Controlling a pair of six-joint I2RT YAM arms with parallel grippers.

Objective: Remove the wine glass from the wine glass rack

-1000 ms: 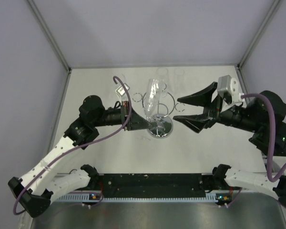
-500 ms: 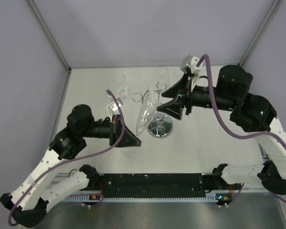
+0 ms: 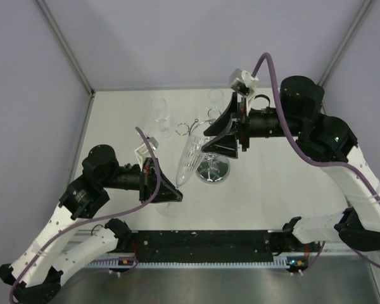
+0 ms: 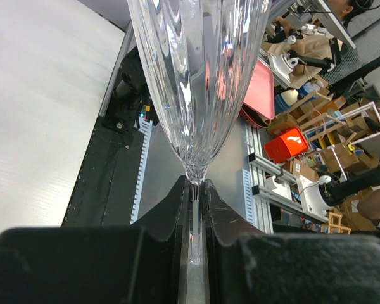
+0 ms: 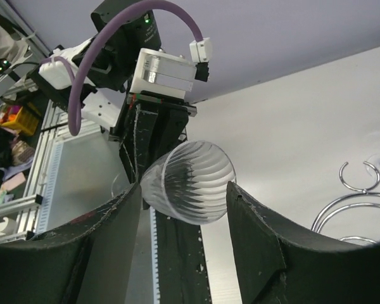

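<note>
Black left claw pinches ribbed wine glass stem; right claw spread open.

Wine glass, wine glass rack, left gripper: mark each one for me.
wine glass (image 3: 189, 159), top external view, middle of the ribbed bowl.
wine glass rack (image 3: 214, 171), top external view, round mirrored base.
left gripper (image 4: 195, 189), left wrist view, between the fingertips shut on the stem.

White table between pale lilac walls
</note>
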